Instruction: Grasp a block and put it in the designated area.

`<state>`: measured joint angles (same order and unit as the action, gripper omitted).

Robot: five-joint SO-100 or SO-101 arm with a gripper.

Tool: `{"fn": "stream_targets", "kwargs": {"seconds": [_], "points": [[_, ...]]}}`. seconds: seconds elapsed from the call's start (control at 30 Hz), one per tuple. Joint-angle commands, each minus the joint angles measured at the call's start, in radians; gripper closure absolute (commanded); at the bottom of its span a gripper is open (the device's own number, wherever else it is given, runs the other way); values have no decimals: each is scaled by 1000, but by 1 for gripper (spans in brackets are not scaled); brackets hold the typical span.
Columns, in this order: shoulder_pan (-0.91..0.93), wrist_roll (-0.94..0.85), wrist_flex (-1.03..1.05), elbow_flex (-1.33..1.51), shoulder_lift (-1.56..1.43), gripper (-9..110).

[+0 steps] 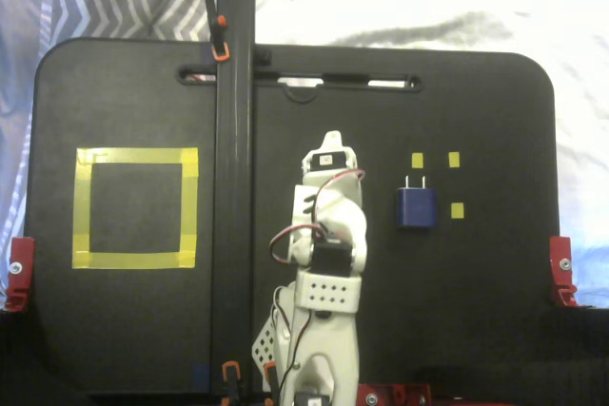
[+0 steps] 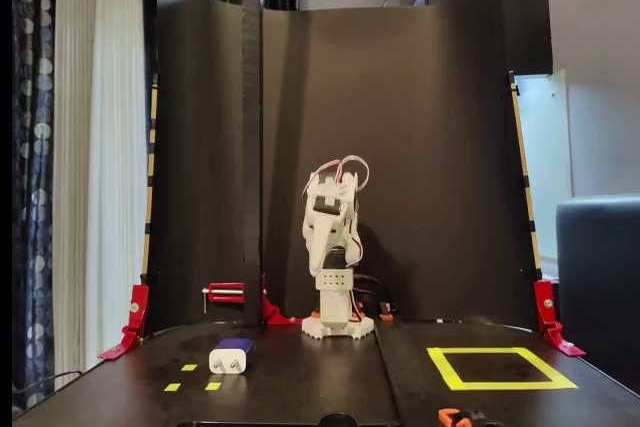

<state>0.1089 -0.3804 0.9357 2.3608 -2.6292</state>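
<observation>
The block (image 1: 416, 206) is a small dark navy plug-like piece with two light prongs. It lies on the black board to the right of the arm, and it also shows in the other fixed view (image 2: 231, 355). The designated area (image 1: 136, 156) is a large yellow tape square at the board's left, seen at the right in the other fixed view (image 2: 505, 385). My white arm reaches out from its base over the board. The gripper (image 1: 328, 268) slants forward and down, held out over the middle of the board, with its jaws together and empty. It is well apart from the block.
A long black bar lies between the arm and the yellow square. Three tiny yellow tape squares (image 1: 455, 160) lie around the block. Red clamps (image 1: 561, 268) hold the board's edges. A black backdrop (image 2: 400, 147) rises behind the arm.
</observation>
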Motion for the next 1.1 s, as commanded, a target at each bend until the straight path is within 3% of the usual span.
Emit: {"fn": "stream_targets", "kwargs": {"seconds": [0.0,0.43,0.77,1.07], "points": [[6,-135,63,-110,52,102],[80,-902,155,-167,272,102],[267,-1466,385,-212,377,102],[440,-1718,505,-370,520,102]]}}
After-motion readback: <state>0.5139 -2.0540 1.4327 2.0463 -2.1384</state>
